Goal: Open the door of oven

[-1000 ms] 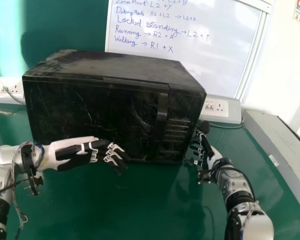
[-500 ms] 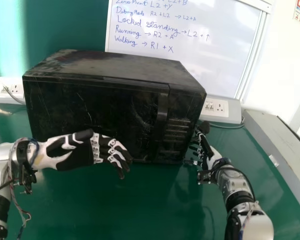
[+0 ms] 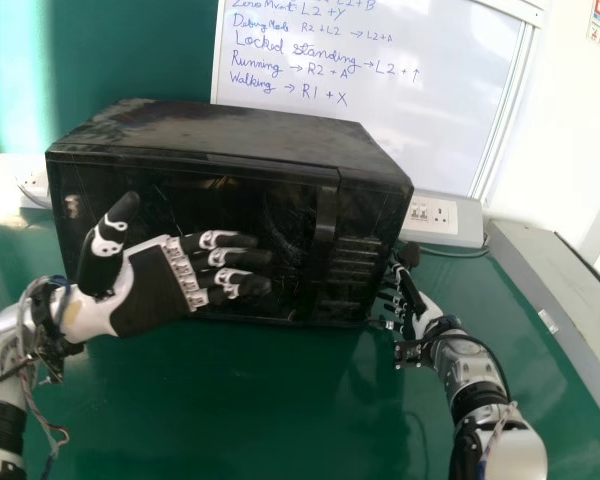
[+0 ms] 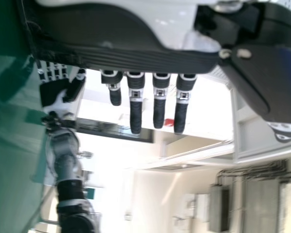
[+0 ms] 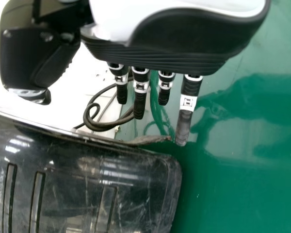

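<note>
Your left robot hand point(image 3: 152, 292) is open, fingers straight, in front of the oven's shut door point(image 3: 280, 185); whether it touches, you can't tell. Those fingertips point toward the raised handle strip point(image 3: 323, 230) but fall short of it, so pulling from here would likely just skate across the slick panel. Your right robot hand point(image 3: 422, 308), also open, is beside the oven's other end. If it isn't bracing firmly, the oven point(image 3: 230, 125) could slide or twist on the smooth table point(image 3: 260, 400) when you tug. Should the door swing toward your left side, that palm and forearm could block it.

The oven is a black, boxy block, glossy and scratched in front, duller and dusty on top, with ridged bars point(image 3: 355, 262) beyond the strip. Under it, the green table throws soft reflections; behind stand a pale socket box point(image 3: 435, 213) and a glossy whiteboard point(image 3: 380, 120).
</note>
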Action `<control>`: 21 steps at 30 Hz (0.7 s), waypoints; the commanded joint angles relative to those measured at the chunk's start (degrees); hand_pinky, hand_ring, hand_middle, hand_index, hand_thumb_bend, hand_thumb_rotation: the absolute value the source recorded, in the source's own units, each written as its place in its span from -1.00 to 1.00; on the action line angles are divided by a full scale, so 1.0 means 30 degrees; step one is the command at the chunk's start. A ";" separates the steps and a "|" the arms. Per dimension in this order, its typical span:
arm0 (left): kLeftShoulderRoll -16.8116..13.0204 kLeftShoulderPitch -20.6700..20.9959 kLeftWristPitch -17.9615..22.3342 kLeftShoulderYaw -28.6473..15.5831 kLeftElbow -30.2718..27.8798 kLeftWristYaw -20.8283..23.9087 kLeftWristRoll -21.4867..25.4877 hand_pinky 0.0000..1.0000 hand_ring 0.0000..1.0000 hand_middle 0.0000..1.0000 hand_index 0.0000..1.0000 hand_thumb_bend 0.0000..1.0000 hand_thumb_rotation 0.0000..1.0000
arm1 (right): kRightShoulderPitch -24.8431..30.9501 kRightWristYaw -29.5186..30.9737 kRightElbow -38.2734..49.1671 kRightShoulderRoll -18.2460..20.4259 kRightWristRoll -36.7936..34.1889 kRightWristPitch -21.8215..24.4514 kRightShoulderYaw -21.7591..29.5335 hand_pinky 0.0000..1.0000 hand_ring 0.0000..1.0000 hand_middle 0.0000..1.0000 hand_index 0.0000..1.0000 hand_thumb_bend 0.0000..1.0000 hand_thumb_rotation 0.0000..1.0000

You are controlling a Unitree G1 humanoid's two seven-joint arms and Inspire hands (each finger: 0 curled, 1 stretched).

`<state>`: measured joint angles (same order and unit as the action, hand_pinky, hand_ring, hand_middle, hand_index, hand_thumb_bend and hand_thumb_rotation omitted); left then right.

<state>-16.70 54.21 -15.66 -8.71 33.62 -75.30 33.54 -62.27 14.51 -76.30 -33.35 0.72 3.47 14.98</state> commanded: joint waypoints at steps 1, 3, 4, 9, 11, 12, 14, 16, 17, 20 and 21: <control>0.0255 -0.0491 -0.0415 -0.0193 -0.0625 0.0409 0.0310 0.45 0.94 0.99 0.90 1.00 0.18 | -0.0239 -0.0143 -0.0027 -0.0180 -0.0114 0.0174 0.0097 0.20 0.46 0.82 0.99 0.54 0.04; 0.0455 -0.0791 -0.0694 -0.0082 -0.1251 0.1228 0.0242 0.44 0.97 1.00 0.95 1.00 0.13 | -0.0247 -0.0049 -0.0001 -0.0162 -0.0217 0.0174 0.0205 0.24 0.48 0.82 0.99 0.58 0.01; 0.0599 -0.1096 -0.0877 0.0014 -0.1882 0.2131 0.0061 0.44 0.99 1.00 0.96 1.00 0.09 | -0.0249 0.0024 0.0019 -0.0164 -0.0204 0.0159 0.0194 0.26 0.50 0.82 0.99 0.57 0.01; 0.1059 -0.2074 -0.0590 0.0275 -0.3588 0.4806 -0.0630 0.49 1.00 1.00 1.00 1.00 0.16 | -0.0227 -0.0083 0.0026 -0.0151 0.0028 0.0007 0.0001 0.15 0.45 0.79 0.97 0.52 0.06; 0.1254 -0.2236 -0.0210 0.0311 -0.3769 0.5397 -0.0873 0.56 1.00 1.00 1.00 1.00 0.22 | -0.0281 -0.0193 0.0003 -0.0130 -0.0085 0.0205 0.0106 0.19 0.45 0.80 0.97 0.52 0.04; 0.1302 -0.2277 -0.0100 0.0328 -0.3802 0.5553 -0.0915 0.58 1.00 1.00 1.00 1.00 0.23 | -0.0283 -0.0204 -0.0002 -0.0129 -0.0119 0.0227 0.0140 0.20 0.45 0.81 0.98 0.52 0.03; 0.1330 -0.2377 0.0131 0.0417 -0.3935 0.5845 -0.1067 0.61 1.00 1.00 1.00 1.00 0.25 | -0.0258 -0.0143 0.0008 -0.0157 0.0011 0.0139 0.0011 0.19 0.43 0.81 0.97 0.51 0.04; 0.1291 -0.2446 0.0214 0.0522 -0.4060 0.6179 -0.1299 0.68 1.00 1.00 1.00 1.00 0.28 | -0.0270 -0.0092 0.0028 -0.0168 0.0083 0.0115 -0.0084 0.20 0.45 0.82 0.96 0.54 0.06; 0.1257 -0.2466 0.0148 0.0572 -0.4113 0.6343 -0.1368 0.72 1.00 1.00 1.00 1.00 0.28 | -0.0269 -0.0084 0.0030 -0.0174 0.0108 0.0088 -0.0120 0.23 0.47 0.82 0.96 0.50 0.05; 0.1195 -0.2503 0.0043 0.0650 -0.4071 0.6647 -0.1478 0.83 1.00 1.00 1.00 1.00 0.27 | -0.0266 -0.0119 -0.0005 -0.0181 0.0108 0.0117 -0.0163 0.24 0.47 0.80 0.96 0.46 0.07; 0.1179 -0.2521 0.0202 0.0705 -0.4067 0.6716 -0.1605 0.86 1.00 1.00 1.00 1.00 0.27 | -0.0280 -0.0071 -0.0006 -0.0189 0.0170 0.0114 -0.0253 0.23 0.47 0.80 0.96 0.47 0.08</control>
<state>-13.04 47.67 -15.46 -7.39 22.30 -55.42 29.32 -62.27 14.08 -76.28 -33.36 0.81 3.52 14.53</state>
